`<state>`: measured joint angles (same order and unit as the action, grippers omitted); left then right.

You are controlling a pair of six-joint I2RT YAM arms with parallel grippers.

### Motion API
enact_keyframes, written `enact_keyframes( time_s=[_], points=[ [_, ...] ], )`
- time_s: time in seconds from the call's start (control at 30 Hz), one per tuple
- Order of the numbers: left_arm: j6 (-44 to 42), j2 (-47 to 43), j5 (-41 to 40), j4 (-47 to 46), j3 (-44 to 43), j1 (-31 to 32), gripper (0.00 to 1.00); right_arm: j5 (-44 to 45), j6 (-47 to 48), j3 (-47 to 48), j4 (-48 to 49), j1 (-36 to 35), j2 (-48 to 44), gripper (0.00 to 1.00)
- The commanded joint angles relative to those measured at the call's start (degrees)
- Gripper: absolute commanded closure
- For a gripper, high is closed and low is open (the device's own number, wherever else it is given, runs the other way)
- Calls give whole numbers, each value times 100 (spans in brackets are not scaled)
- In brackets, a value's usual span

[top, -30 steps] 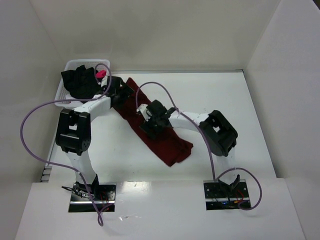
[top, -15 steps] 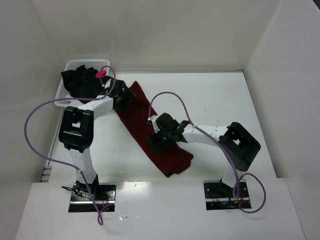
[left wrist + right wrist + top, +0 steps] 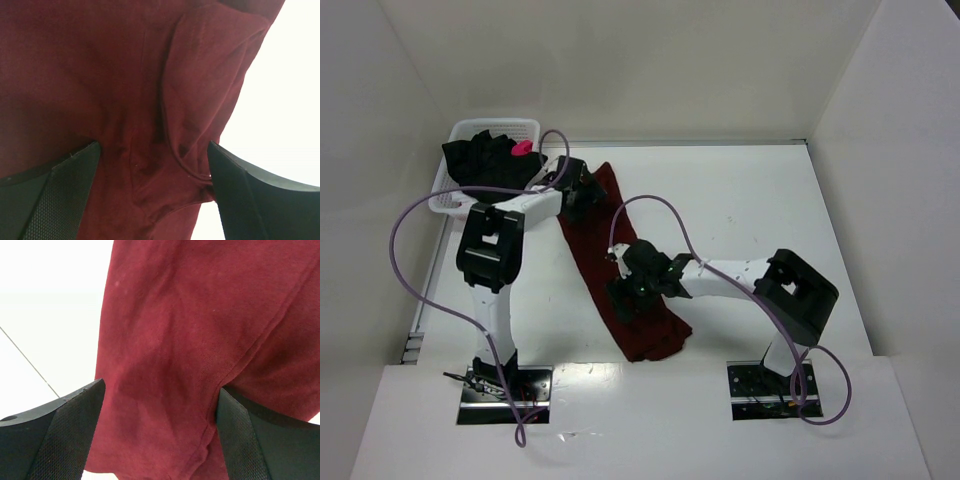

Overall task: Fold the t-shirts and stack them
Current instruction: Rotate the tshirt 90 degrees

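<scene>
Now: the maroon t-shirt lies on the white table as a long, narrow band. It runs from the far side, left of centre, toward the near edge, slanting a little to the right as it comes near. The near end is broader and rumpled.

The left gripper sits over the far end of the band, low on the cloth. In the wrist view its fingers stand wide apart. Maroon cloth fills the gap between them, with a raised fold running up the middle and bare table to the right. It is spread and pinches nothing.

The right gripper sits over the middle of the band, nearer than the left one. Its fingers are likewise wide apart, with cloth and one long seam between them and white table on the left. I cannot tell in either wrist view whether the tips touch the cloth.

The black t-shirt is heaped in the white mesh basket at the far-left corner, spilling over the near rim. A small pink mark shows on top. A purple cable loops out from the left arm.
</scene>
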<state>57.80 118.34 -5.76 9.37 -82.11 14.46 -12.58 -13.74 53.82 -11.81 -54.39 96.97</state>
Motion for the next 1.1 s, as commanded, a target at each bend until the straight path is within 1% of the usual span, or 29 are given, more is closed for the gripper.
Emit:
enact_keyframes(
  time_s=[0.0, 0.07, 0.1, 0.13, 0.27, 0.37, 0.43, 0.53, 0.57, 0.6, 0.63, 0.7, 0.77, 0.8, 0.83, 0.87, 0.9, 0.93, 0.97, 1.0, 1.03, 1.07],
  points=[
    [-469, 549, 443, 197, -462, 171, 5, -288, -278, -135, 179, -159, -178, 10],
    [-638, 795, 636, 268, -744, 311, 5, -289, -279, -240, 311, -220, -230, 10],
    [-847, 874, 864, 337, -876, 312, 5, -289, -348, -241, 311, -221, -231, 10],
    [-910, 1040, 936, 416, -1182, 390, 5, -341, -401, -302, 381, -221, -231, 10],
    [-1104, 1331, 1313, 496, -1658, 523, 5, -342, -454, -302, 522, -274, -91, 10],
    [-1245, 1332, 1612, 496, -1721, 593, 5, -342, -454, -153, 593, -327, 41, 10],
    [-1420, 1271, 1875, 259, -1721, 645, 5, -290, -507, -30, 706, -327, 94, 10],
    [-1596, 1209, 2052, 206, -1721, 646, 5, 149, -569, -30, 707, -327, 94, 10],
    [-1649, 1209, 2105, 206, -1834, 646, 5, 394, -569, -30, 646, -327, 33, 10],
    [-1710, 1209, 2105, 267, -1835, 646, 5, 823, -569, -30, 593, -327, -28, 10],
    [-1711, 1156, 2105, 268, -1914, 646, 5, 1010, -569, -30, 514, -327, -212, 6],
    [-1763, 1104, 2052, 399, -2028, 594, 5, 1344, -709, -30, 391, -38, -458, 3],
    [-1763, 858, 2052, 452, -2081, 515, 5, 1407, -841, -30, 215, 217, -985, 0],
    [-1763, 726, 2052, 400, -2081, 427, 3, 1407, -919, 22, 162, 471, -1196, 0],
    [-1816, 438, 2052, 399, -2012, 426, 3, 1512, -920, 93, 162, 595, -1415, 0],
    [-1816, 296, 2000, 399, -2011, 339, 3, 1574, -1025, 154, 66, 727, -1818, 0],
    [-1929, 155, 2000, 504, -2011, 269, 2, 1574, -1078, 216, 13, 885, -2005, 0],
    [-2096, -98, 2000, 592, -2098, 268, 2, 1574, -1174, 356, 12, 1287, -2154, 0],
    [-2193, -223, 2000, 688, -2169, 216, 2, 1505, -1227, 435, 12, 1526, -2339, 0],
    [-2272, -355, 2000, 863, -2222, 215, 2, 1452, -1289, 523, 12, 1772, -2340, 10],
    [-2343, -634, 1948, 935, -2222, 215, 2, 1356, -1289, 698, 82, 2253, -2340, 16],
    [-2344, -794, 1834, 988, -2170, 215, 2, 1276, -1228, 795, 83, 2440, -2340, 23]
  ],
)
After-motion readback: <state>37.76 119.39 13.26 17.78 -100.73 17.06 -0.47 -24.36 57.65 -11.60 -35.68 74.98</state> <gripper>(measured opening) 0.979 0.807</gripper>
